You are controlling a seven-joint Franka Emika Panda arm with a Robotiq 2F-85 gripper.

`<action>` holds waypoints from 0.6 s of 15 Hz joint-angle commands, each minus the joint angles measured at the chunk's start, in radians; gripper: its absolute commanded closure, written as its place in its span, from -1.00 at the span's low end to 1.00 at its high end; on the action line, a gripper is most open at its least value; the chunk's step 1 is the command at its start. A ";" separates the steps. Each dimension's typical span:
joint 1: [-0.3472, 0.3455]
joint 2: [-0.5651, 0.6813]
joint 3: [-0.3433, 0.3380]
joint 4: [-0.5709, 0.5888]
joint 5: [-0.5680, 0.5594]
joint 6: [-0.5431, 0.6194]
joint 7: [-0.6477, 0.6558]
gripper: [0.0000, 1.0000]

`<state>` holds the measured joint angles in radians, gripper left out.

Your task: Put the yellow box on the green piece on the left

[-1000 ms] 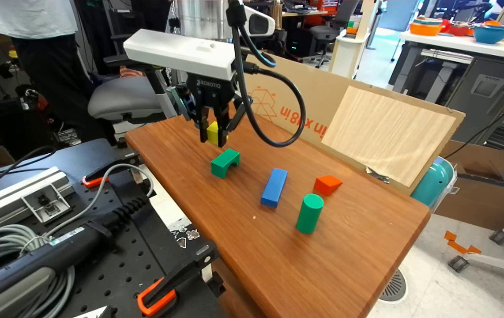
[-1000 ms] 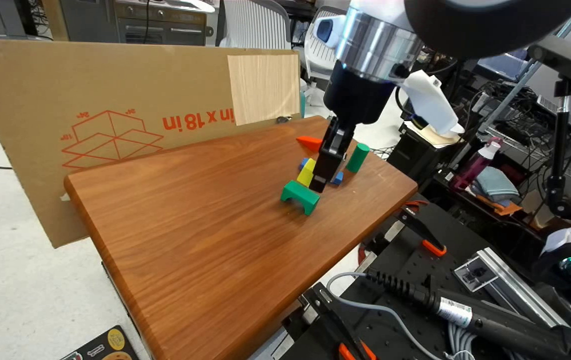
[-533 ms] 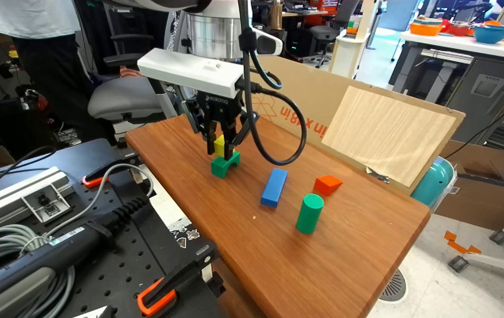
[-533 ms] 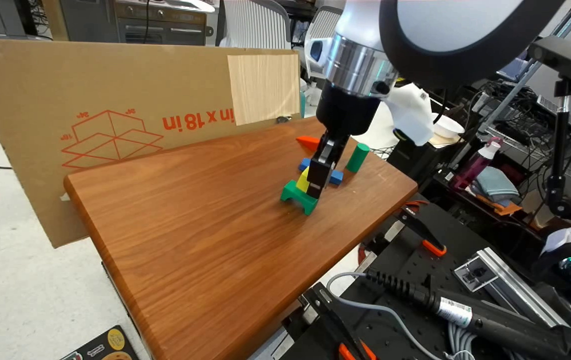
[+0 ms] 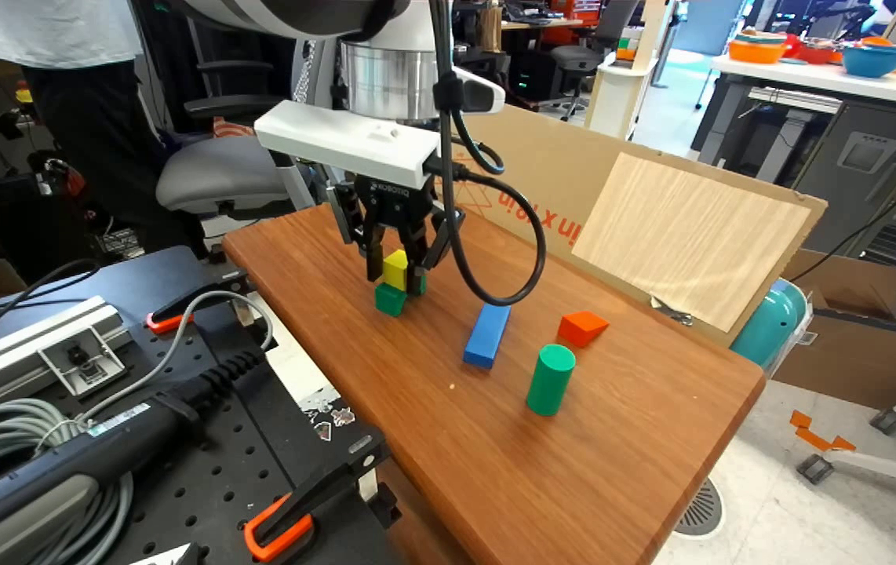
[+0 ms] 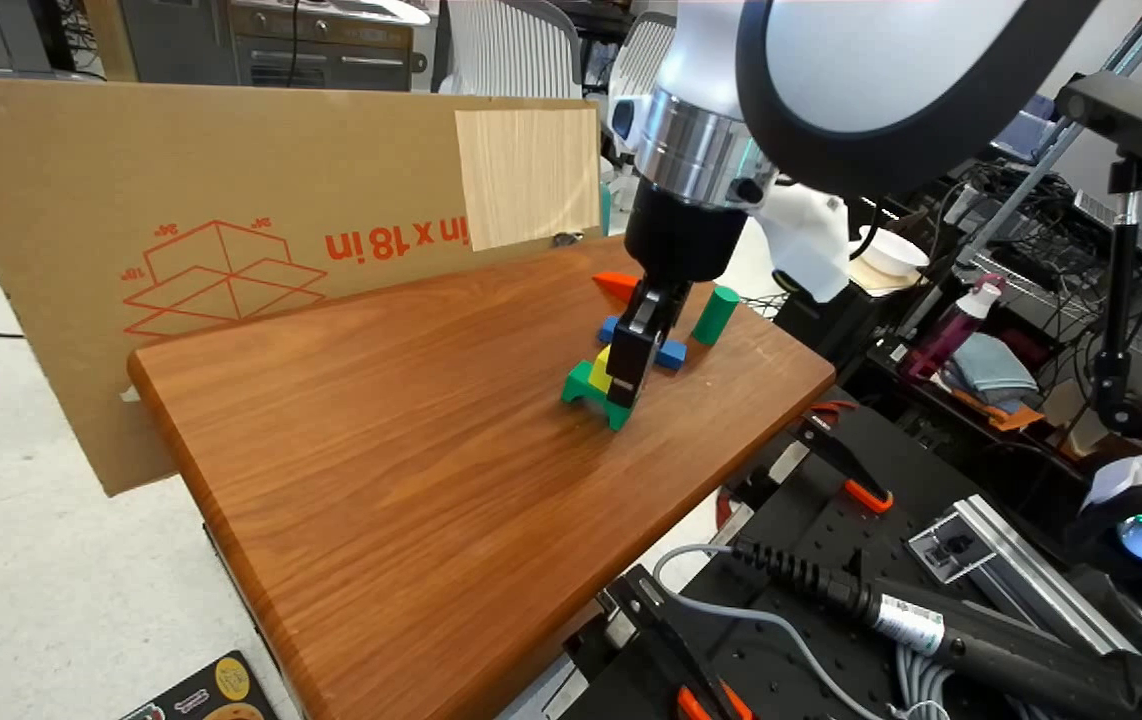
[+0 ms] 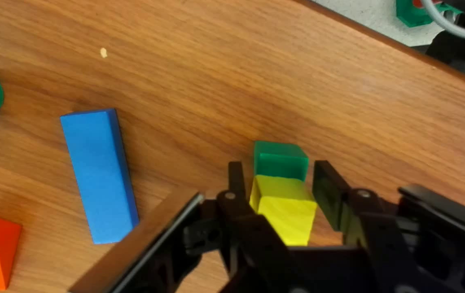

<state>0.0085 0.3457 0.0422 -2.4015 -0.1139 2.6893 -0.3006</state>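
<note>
The yellow box (image 5: pixel 395 269) sits on top of the low green piece (image 5: pixel 390 299), a small arch-shaped block on the wooden table. In the wrist view the yellow box (image 7: pixel 287 211) stands between the fingers, with the green piece (image 7: pixel 280 162) showing beyond it. My gripper (image 5: pixel 395 282) is open around the yellow box; in the wrist view its fingers (image 7: pixel 279 173) stand apart with gaps beside the box. In an exterior view a finger (image 6: pixel 623 395) hides part of the yellow box (image 6: pixel 600 370) and of the green piece (image 6: pixel 583 384).
A blue bar (image 5: pixel 487 336), an upright green cylinder (image 5: pixel 551 380) and a red-orange block (image 5: pixel 582 328) stand on the table (image 5: pixel 448 439). A cardboard sheet (image 6: pixel 251 200) stands along one table edge. Black clamps (image 5: pixel 322 486) grip another edge beside a dark cart.
My gripper has lowered with the yellow box from above the green piece until the box rests on it. The fingers have opened around the box. The other blocks have not moved.
</note>
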 commanded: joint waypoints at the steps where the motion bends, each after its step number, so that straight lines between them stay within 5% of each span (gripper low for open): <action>1: 0.004 0.011 -0.003 0.024 -0.027 -0.027 0.020 -0.63; 4: -0.017 -0.018 0.014 0.010 0.001 -0.044 -0.013 -0.99; 9: -0.077 -0.204 0.024 -0.091 0.032 -0.088 -0.120 -1.00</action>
<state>-0.0220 0.2918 0.0542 -2.4149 -0.1084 2.6548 -0.3492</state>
